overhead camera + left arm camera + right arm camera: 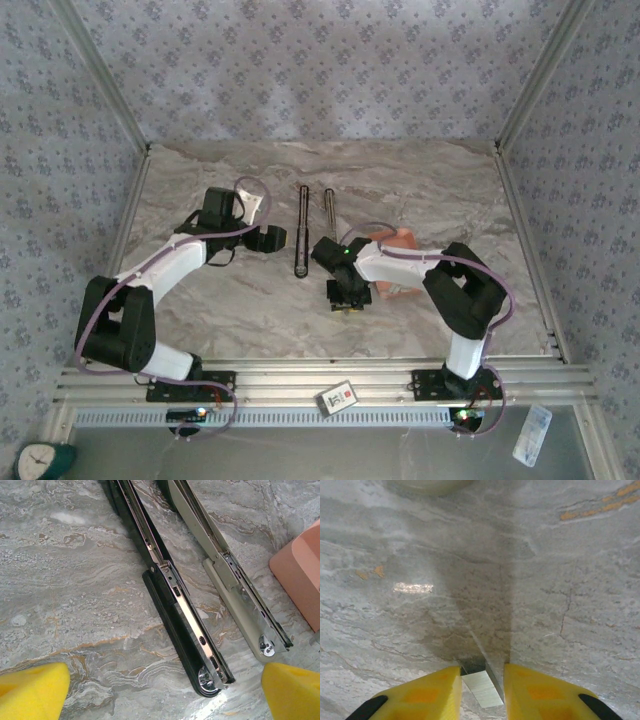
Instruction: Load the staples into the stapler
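Two staplers lie unfolded flat on the marble table: a black one (pixel 301 232) (pixel 185 635) and a grey one (pixel 329 210) (pixel 240 595) beside it. My left gripper (pixel 277 238) (pixel 165 695) hovers open just left of the black stapler, whose near end lies between the wide-spread yellow fingertips (pixel 32 692). My right gripper (pixel 347 298) (pixel 482 680) points down at the table in front of the staplers. A short silver strip of staples (pixel 482 687) sits between its yellow fingers, not yet gripped.
A pink box (pixel 400 242) (pixel 300 575) lies right of the grey stapler, partly behind the right arm. Aluminium rails (pixel 320 380) edge the table at the front and sides. A small card (pixel 337 398) rests on the front rail.
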Action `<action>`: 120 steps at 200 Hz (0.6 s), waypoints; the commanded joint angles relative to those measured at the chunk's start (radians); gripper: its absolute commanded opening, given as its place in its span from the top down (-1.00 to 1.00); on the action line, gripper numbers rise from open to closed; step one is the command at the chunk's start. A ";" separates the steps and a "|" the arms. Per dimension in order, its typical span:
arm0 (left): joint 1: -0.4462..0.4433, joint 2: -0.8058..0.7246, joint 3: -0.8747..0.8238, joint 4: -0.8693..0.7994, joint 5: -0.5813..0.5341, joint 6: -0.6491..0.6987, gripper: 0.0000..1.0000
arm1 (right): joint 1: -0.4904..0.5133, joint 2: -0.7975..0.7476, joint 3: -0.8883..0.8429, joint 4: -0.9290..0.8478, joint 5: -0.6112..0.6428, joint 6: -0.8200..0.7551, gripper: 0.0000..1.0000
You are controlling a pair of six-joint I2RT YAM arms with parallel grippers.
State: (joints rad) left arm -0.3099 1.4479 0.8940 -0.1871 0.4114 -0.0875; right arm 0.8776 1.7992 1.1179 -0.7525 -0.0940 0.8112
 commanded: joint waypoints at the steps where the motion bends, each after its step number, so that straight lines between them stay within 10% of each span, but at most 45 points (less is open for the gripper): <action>1: -0.006 0.006 0.029 -0.008 0.018 0.003 -0.96 | -0.007 0.024 -0.010 -0.001 -0.001 -0.014 0.47; 120: -0.008 0.018 0.036 -0.008 0.021 -0.009 -0.96 | 0.005 -0.195 -0.124 0.120 0.244 0.070 0.72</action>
State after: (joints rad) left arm -0.3107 1.4498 0.8951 -0.1867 0.4118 -0.0879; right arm 0.8757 1.6920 1.0241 -0.6861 0.0166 0.8291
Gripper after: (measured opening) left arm 0.980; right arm 0.146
